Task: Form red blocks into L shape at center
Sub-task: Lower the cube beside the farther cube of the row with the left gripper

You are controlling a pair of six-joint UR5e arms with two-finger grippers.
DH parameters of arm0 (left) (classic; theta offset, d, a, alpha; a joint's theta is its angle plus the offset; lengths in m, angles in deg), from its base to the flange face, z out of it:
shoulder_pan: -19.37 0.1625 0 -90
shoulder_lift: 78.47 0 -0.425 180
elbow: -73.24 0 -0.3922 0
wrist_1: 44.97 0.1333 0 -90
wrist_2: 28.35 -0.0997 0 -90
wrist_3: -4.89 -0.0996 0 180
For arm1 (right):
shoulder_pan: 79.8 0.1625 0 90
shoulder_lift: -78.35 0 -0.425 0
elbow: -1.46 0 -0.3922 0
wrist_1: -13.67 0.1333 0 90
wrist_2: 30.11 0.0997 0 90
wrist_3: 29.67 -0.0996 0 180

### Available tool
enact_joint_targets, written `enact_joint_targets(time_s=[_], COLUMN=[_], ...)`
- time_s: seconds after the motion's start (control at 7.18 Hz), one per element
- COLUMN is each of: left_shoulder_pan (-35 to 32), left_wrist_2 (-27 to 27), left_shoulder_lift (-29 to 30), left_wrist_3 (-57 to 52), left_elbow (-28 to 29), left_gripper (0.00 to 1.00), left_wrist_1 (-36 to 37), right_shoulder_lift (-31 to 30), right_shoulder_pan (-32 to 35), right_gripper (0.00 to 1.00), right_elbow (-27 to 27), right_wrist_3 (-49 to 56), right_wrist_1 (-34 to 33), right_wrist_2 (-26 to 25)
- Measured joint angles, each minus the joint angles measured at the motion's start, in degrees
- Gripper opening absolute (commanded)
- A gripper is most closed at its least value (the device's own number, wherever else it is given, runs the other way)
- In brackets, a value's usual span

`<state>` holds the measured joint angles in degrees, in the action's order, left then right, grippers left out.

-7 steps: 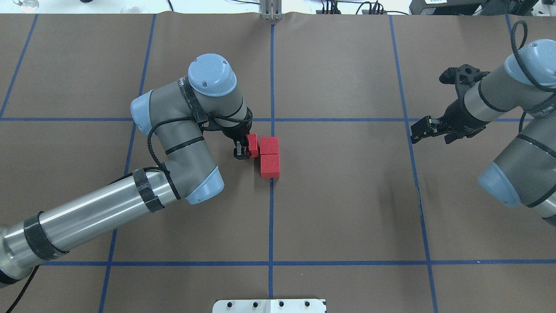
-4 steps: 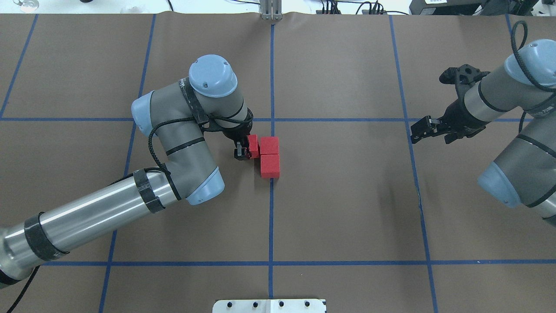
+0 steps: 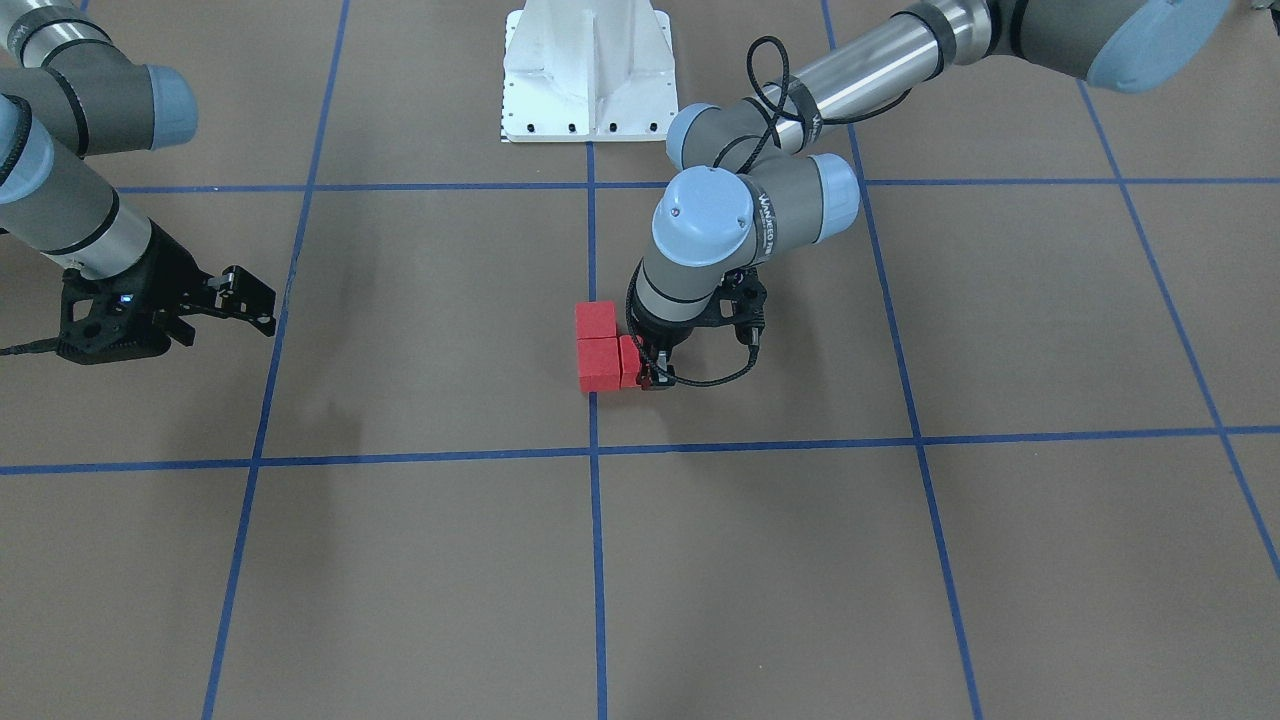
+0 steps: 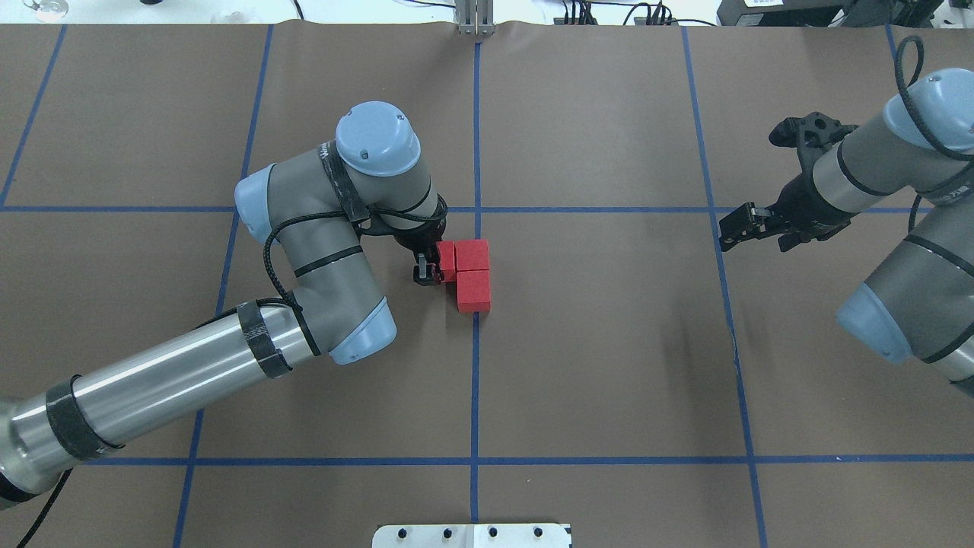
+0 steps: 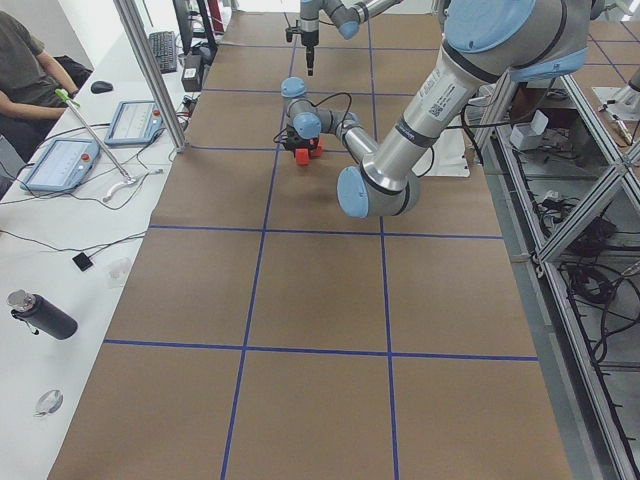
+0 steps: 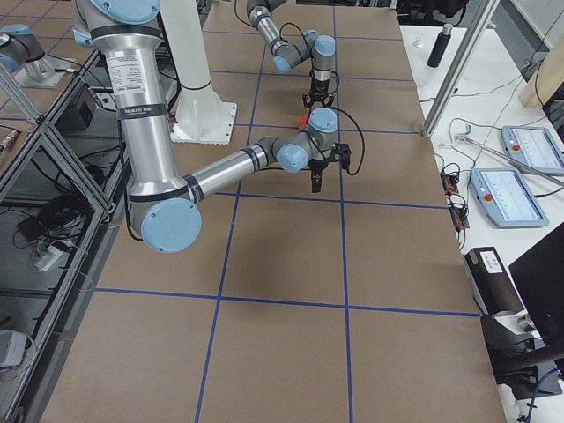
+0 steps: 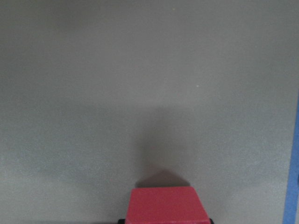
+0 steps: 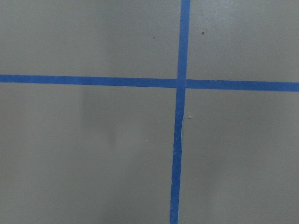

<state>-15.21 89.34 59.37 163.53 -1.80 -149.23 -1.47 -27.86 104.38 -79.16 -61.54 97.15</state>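
Note:
Two red blocks [image 4: 472, 255] [image 4: 473, 291] lie touching in a short column by the central blue line, also seen in the front view [image 3: 596, 320] [image 3: 598, 363]. A third red block [image 4: 447, 260] [image 3: 629, 361] sits against the left side of the far one, making a corner. My left gripper [image 4: 434, 266] is shut on this third block, low at the table. The left wrist view shows that block [image 7: 167, 205] between dark pads at its bottom edge. My right gripper [image 4: 734, 228] hovers far to the right, open and holding nothing.
Blue tape lines [image 4: 475, 380] divide the brown table cover into large squares. The white base plate [image 4: 472, 535] sits at the near edge. A side bench with tablets [image 5: 60, 165], a bottle [image 5: 40, 315] and a seated person [image 5: 25, 70] lies beyond the far edge.
My left gripper has slid slightly right and nearer with the third block, closing the small gap to the far block. The right arm has not moved.

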Motion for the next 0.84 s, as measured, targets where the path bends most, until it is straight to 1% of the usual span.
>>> enact_joint_targets(time_s=[0.7, 0.84], left_shoulder_pan=[0.2, 0.1], left_wrist_2=[0.0, 0.0], left_shoulder_lift=[0.0, 0.0], left_wrist_3=[-0.1, 0.0], left_elbow=[-0.1, -0.1], left_gripper=[0.0, 0.14], left_wrist_1=[0.2, 0.2], right_shoulder_lift=[0.0, 0.0], right_shoulder_pan=[0.0, 0.0], right_gripper=[1.0, 1.0], right_elbow=[0.4, 0.4], right_wrist_3=[-0.4, -0.6], right_wrist_1=[0.1, 0.1], right_wrist_2=[0.0, 0.0])
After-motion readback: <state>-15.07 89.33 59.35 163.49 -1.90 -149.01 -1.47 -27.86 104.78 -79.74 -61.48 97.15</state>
